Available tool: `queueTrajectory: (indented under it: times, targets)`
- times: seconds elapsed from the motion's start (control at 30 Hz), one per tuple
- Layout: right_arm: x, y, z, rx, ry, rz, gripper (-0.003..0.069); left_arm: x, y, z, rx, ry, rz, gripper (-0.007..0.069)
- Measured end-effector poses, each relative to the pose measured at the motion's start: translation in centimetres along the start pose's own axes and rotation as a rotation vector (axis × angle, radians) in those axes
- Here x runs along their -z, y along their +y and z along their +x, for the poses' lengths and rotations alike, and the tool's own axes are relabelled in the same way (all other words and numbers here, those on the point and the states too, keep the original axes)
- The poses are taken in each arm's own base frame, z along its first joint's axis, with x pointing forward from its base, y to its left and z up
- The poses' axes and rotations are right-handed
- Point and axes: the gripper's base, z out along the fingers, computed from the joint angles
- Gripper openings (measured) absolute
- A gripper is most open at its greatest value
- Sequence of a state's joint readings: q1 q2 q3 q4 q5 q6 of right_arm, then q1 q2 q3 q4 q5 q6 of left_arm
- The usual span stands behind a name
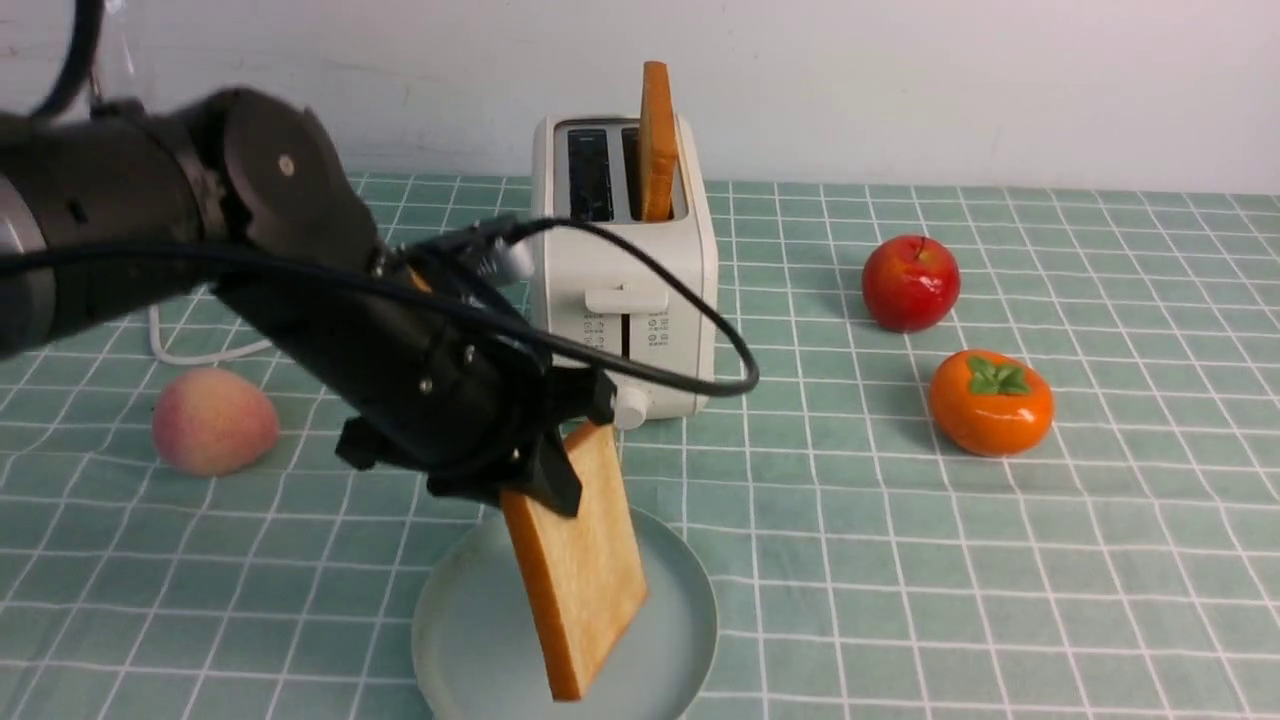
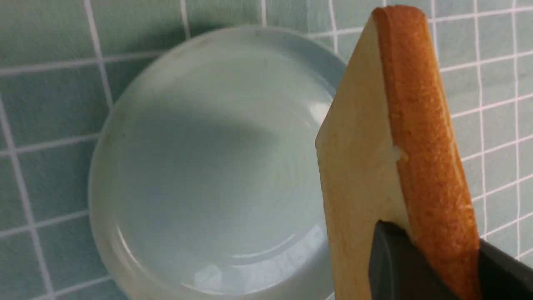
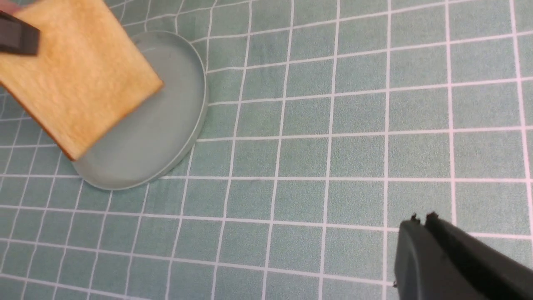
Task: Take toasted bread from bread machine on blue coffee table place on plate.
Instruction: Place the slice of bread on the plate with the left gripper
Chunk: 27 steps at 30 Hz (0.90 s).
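My left gripper (image 1: 555, 470) is shut on one slice of toasted bread (image 1: 580, 565) by its top corner and holds it tilted just above the pale blue-green plate (image 1: 470, 620); its lower corner hangs over the plate's near part. In the left wrist view the slice (image 2: 362, 166) shows edge-on between the dark fingers (image 2: 395, 266), over the plate (image 2: 208, 166). A second slice (image 1: 657, 140) stands upright in the right slot of the cream-white bread machine (image 1: 625, 270). My right gripper (image 3: 421, 223) is shut and empty above the teal grid cloth (image 3: 333, 146); the right arm is out of the front view.
A peach (image 1: 212, 420) lies at the left. A red apple (image 1: 910, 283) and an orange persimmon (image 1: 990, 402) lie to the right of the toaster. The toaster's white cord (image 1: 190, 350) runs behind my left arm. The plate (image 3: 166, 137) and held slice (image 3: 79, 79) also show in the right wrist view.
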<state>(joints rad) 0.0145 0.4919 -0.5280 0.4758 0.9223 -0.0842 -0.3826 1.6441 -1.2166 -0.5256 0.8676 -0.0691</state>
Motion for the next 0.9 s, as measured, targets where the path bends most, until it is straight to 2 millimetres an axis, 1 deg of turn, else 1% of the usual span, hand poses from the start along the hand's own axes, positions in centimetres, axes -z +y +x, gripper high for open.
queueTrajectory:
  times: [0.13, 0.27, 0.33, 0.43, 0.53, 0.57, 0.6, 0.67, 0.73, 0.8, 0.83, 0.9]
  targets:
    - [0.0, 0.0, 0.0, -0.002, 0.001, -0.003, 0.002, -1.6, 0.5, 0.1, 0.062, 0.016, 0.021, 0.0094]
    - [0.0, 0.0, 0.0, -0.002, 0.001, -0.003, 0.0022, -2.1, 0.6, -0.1, 0.089, 0.016, 0.033, 0.0094]
    - [0.0, 0.1, 0.0, -0.006, 0.0, -0.008, 0.0022, -2.3, 0.6, -0.1, 0.103, 0.019, 0.035, 0.0109]
    - [0.0, 0.4, -0.1, -0.029, -0.01, -0.038, 0.0022, -2.5, 0.8, -0.1, 0.098, 0.024, 0.018, 0.0197]
    - [0.5, 0.9, -0.6, -0.035, -0.014, -0.064, 0.0022, -3.1, 1.7, 0.1, 0.055, 0.058, -0.052, 0.0337]
    - [0.5, 0.9, -0.6, -0.034, -0.013, -0.064, 0.0023, -3.2, 1.7, 0.1, 0.053, 0.061, -0.057, 0.0347]
    - [0.8, 1.2, -1.0, -0.029, -0.005, -0.07, 0.0025, -3.2, 2.1, 0.2, 0.042, 0.073, -0.094, 0.0402]
    - [1.3, 1.6, -1.9, -0.02, 0.008, -0.078, 0.0026, -3.1, 2.5, 0.3, 0.037, 0.082, -0.142, 0.0456]
    - [1.8, 2.3, -3.0, -0.026, 0.042, -0.091, 0.0031, -3.0, 3.1, 0.3, 0.023, 0.088, -0.203, 0.0483]
    - [2.1, 2.6, -3.6, -0.027, 0.059, -0.098, 0.0034, -2.9, 3.3, 0.4, 0.012, 0.092, -0.228, 0.0487]
    - [2.8, 3.3, -4.9, -0.016, 0.08, -0.111, 0.0039, -2.8, 3.7, 0.5, -0.011, 0.104, -0.267, 0.0487]
    - [3.2, 3.9, -6.1, -0.005, 0.108, -0.119, 0.0048, -2.7, 4.1, 0.5, -0.039, 0.118, -0.311, 0.048]
